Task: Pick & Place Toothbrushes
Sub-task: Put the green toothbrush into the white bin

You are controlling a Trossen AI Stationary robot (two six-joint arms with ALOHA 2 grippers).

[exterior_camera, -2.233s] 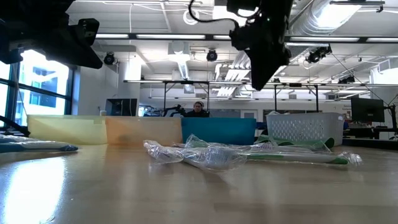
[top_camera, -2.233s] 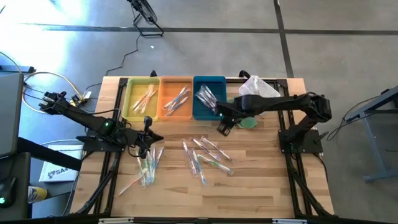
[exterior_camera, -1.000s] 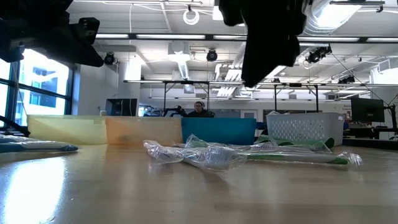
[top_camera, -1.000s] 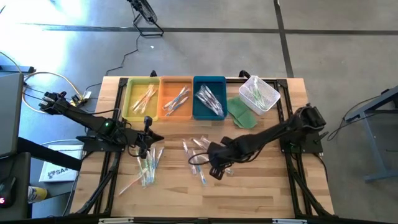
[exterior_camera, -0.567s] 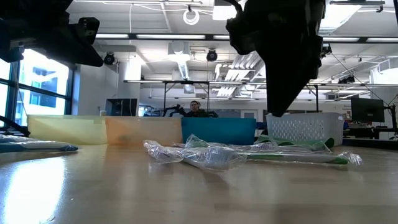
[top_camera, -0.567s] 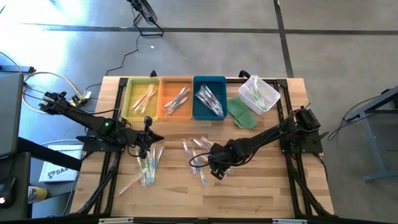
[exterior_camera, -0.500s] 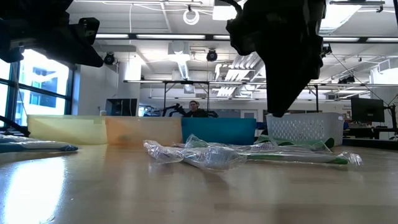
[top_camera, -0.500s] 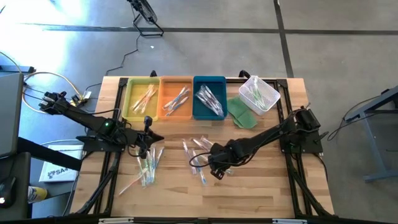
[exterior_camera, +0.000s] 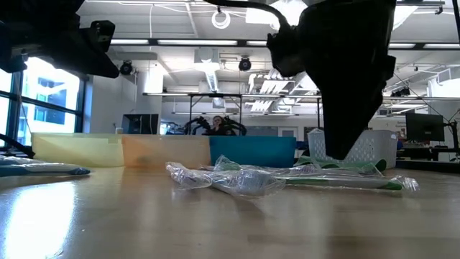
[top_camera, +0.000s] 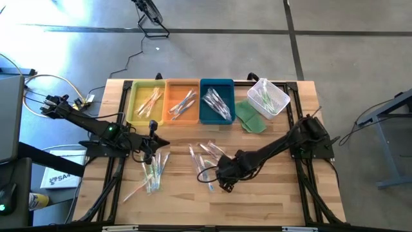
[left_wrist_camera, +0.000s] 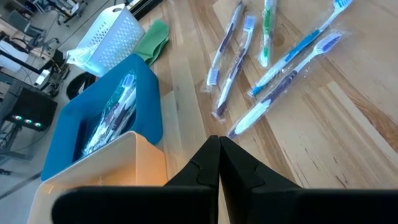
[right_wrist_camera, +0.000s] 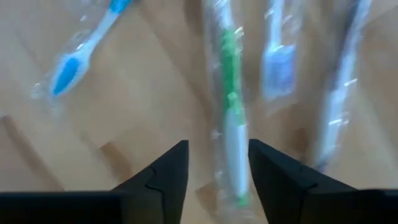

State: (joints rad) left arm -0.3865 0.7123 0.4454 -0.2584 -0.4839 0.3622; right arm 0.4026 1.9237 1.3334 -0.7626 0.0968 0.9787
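Green toothbrush (right_wrist_camera: pixel 231 134) lengthwise between pincer (right_wrist_camera: pixel 217 163) fingers

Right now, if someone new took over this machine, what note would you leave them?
Right gripper: fingers open, straddling a green-and-white wrapped toothbrush in the middle pile; nothing held.
Left gripper: fingers shut, empty, waiting beside the left pile of wrapped toothbrushes.
Done: some brushes lie in the yellow tray, orange tray, blue tray and white mesh basket.
Left: both loose piles on the wooden table.

Overhead view down on whole table (top_camera: pixel 257 200), low view level across it, wrist views close, all sharing toothbrushes (top_camera: pixel 209 161).
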